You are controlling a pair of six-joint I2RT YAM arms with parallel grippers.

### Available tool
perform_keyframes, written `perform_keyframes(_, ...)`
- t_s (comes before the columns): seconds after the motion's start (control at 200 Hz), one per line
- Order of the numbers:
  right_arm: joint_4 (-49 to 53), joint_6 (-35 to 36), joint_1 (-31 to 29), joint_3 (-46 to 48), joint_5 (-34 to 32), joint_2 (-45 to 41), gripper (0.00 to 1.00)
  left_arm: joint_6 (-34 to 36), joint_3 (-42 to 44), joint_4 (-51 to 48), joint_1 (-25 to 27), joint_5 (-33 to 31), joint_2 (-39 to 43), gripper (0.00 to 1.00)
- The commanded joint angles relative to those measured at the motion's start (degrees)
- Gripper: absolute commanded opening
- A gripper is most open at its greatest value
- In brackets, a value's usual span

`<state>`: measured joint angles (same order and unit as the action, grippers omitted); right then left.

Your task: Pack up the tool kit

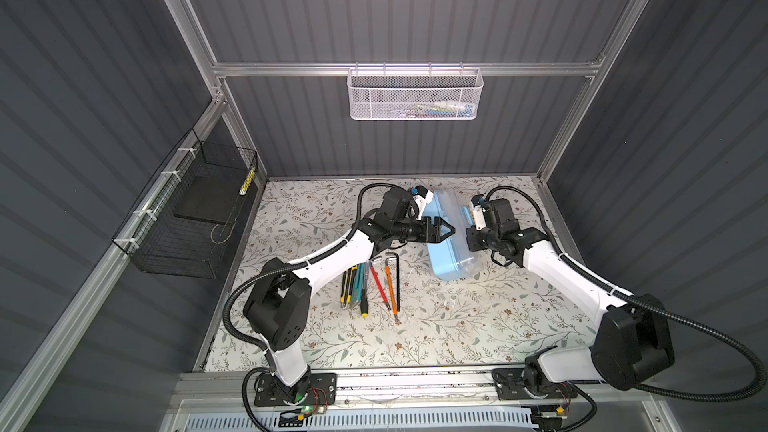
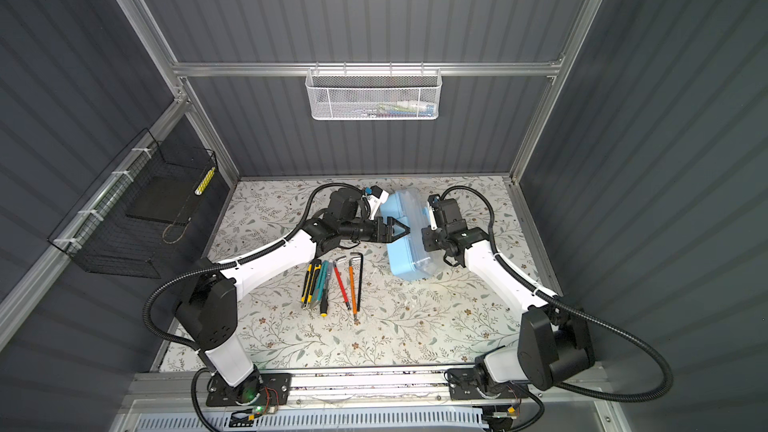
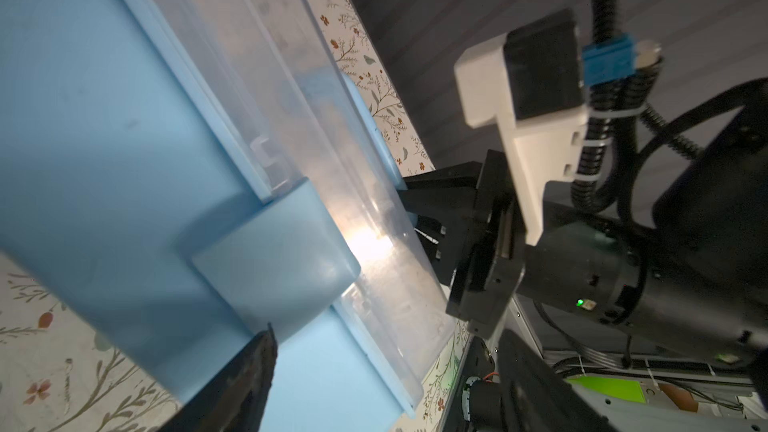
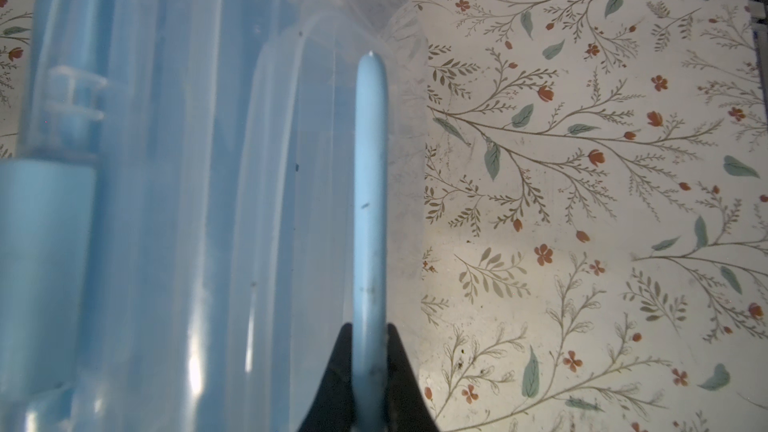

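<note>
The tool kit (image 1: pixel 446 257) is a light-blue box with a clear lid, resting on its side on the floral table at the back, seen in both top views (image 2: pixel 405 261). My right gripper (image 4: pixel 370 336) is shut on its pale-blue handle (image 4: pixel 370 180), reaching in from the box's right side (image 1: pixel 469 238). My left gripper (image 1: pixel 449 228) is open at the box's left side, and its dark finger (image 3: pixel 245 380) sits just under the blue latch (image 3: pixel 274 268). Nothing is held between the left jaws. Several loose tools (image 1: pixel 370 280) lie in a row to the left of the box, toward the front.
A white mesh basket (image 1: pixel 413 95) hangs on the back wall rail. A black wire basket (image 1: pixel 191 214) is fixed to the left wall. The tool row (image 2: pixel 332 280) holds utility knives, screwdrivers and hex keys. Both arms reach toward the table's back.
</note>
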<state>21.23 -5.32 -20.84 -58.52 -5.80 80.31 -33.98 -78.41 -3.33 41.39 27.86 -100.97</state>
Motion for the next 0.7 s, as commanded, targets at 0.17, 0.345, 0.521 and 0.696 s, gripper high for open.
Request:
perform_keyframes(0.17, 3.0, 2.6, -0.5, 0.9, -2.2, 1.7, 0.00, 2.3, -4.6, -8.2, 0.0, -3.0, -2.1, 0.85)
perform_keyframes(0.345, 2.7, 2.4, -0.5, 0.9, -1.6, 1.6, 0.00, 2.4, -4.0, -5.9, 0.0, -3.5, -2.7, 0.85)
perform_keyframes(0.521, 2.5, 2.3, -0.7, 1.0, -1.7, 2.0, 0.00, 1.5, -4.1, -3.5, 0.2, -2.4, -4.9, 0.85)
perform_keyframes(0.696, 2.2, 2.0, -2.0, 1.0, -2.3, 2.3, 0.00, 0.0, -3.2, 2.3, 0.7, 0.0, -5.5, 0.85)
